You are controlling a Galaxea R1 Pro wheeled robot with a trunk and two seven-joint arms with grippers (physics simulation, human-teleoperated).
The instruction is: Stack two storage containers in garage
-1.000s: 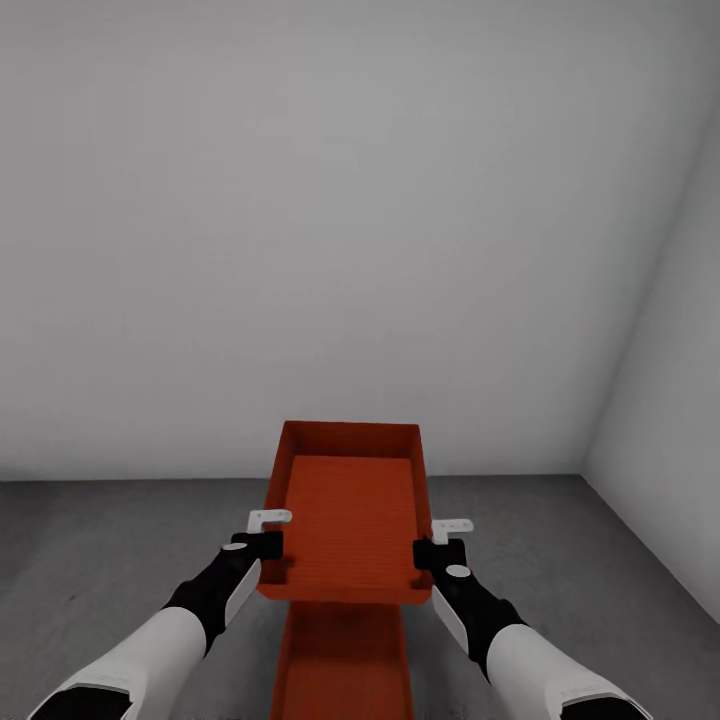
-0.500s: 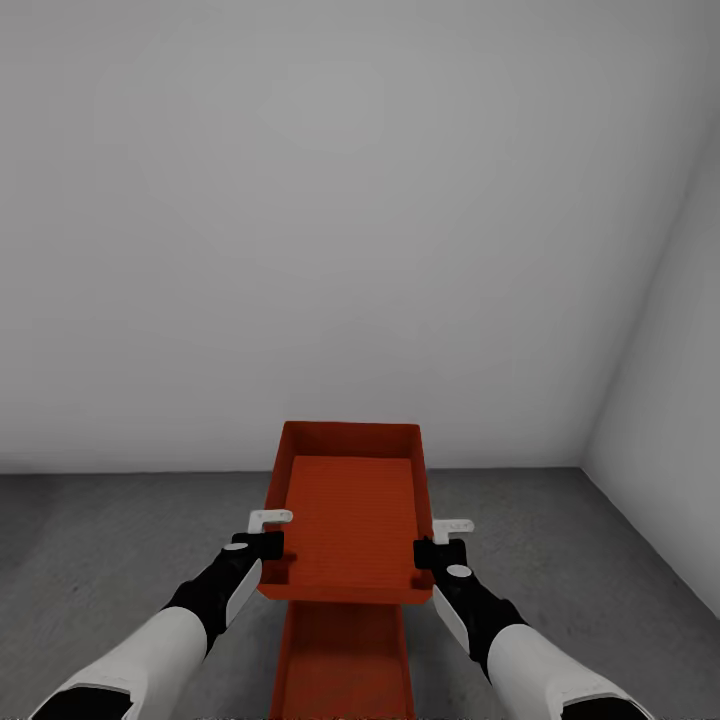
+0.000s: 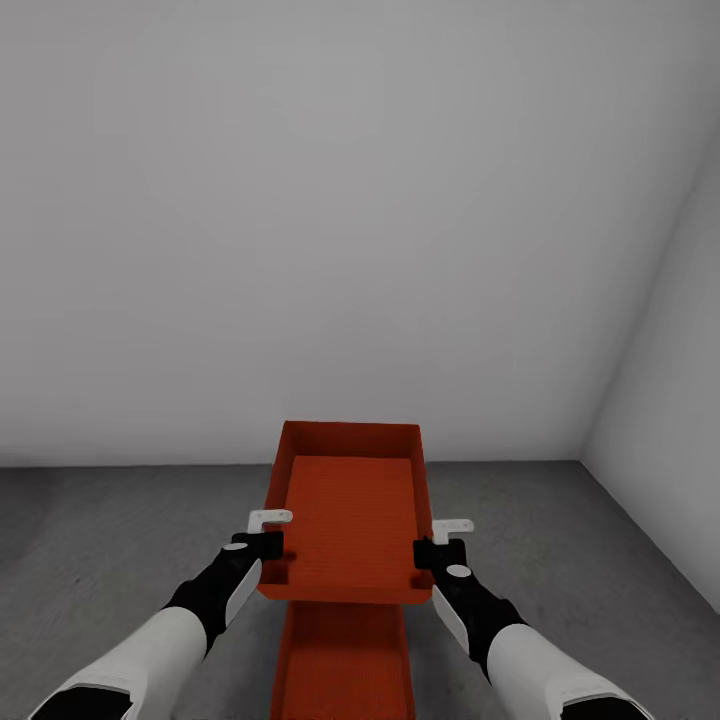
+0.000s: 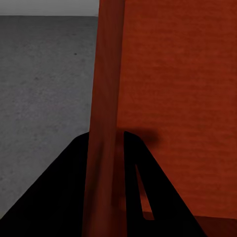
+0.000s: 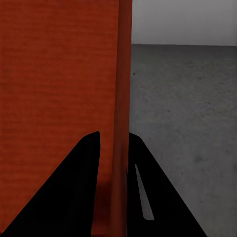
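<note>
While floor line climbs in frame, we roll backward | left gripper (image 3: 268,532) and right gripper (image 3: 446,540) pinch upper container (image 3: 350,510) walls | lower container (image 3: 345,665) frame bottom, stacking near.

I held both arms stretched forward and level, wrists straight. My left gripper (image 3: 268,548) was clamped on the left wall of the storage container (image 3: 349,520), one finger on each side; my right gripper (image 3: 437,553) pinched its right wall likewise.
</note>
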